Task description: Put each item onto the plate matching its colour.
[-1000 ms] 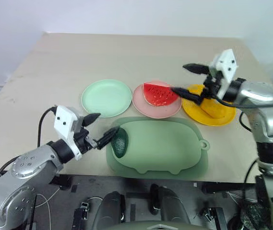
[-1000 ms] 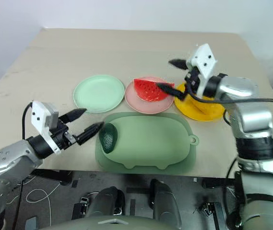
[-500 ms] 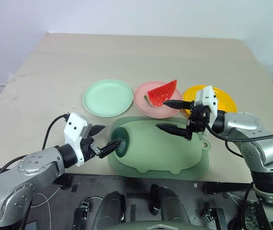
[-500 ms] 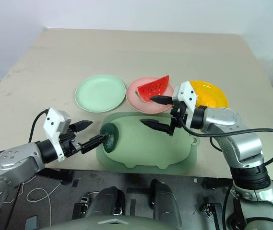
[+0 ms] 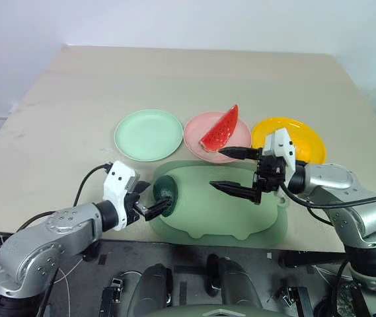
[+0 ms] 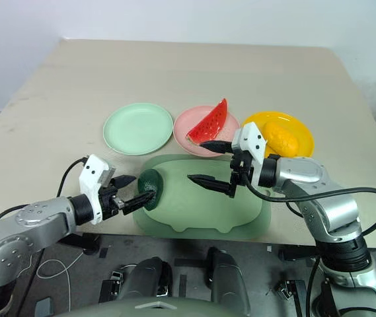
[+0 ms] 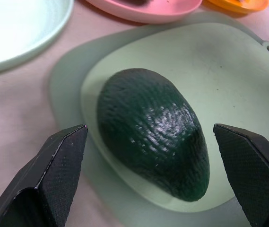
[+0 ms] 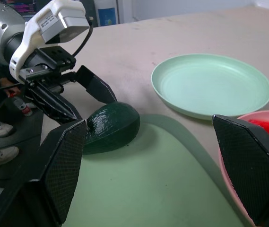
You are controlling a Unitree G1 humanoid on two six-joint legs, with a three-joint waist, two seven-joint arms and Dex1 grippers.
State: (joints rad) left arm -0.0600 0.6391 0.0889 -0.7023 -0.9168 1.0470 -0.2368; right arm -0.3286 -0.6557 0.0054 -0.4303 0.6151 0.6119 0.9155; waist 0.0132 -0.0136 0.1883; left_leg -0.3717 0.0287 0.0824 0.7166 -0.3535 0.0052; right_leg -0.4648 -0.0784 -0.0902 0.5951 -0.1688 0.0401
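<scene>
avocado [image 5: 166, 187] on tray [image 5: 240, 218] | watermelon [image 5: 220, 128] on middle plate [image 5: 198, 135]

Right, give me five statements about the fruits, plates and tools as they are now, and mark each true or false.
1. The avocado lies on the large green tray. True.
2. The watermelon wedge sits on the mint green plate. False: it is on the pink plate, and the mint plate holds nothing.
3. The left tool is open with a finger on each side of the avocado. True.
4. The right tool is shut on the mango. False: it is open over the tray, and the mango lies on the yellow plate.
5. The yellow plate stands between the other two. False: the pink plate is in the middle.
</scene>
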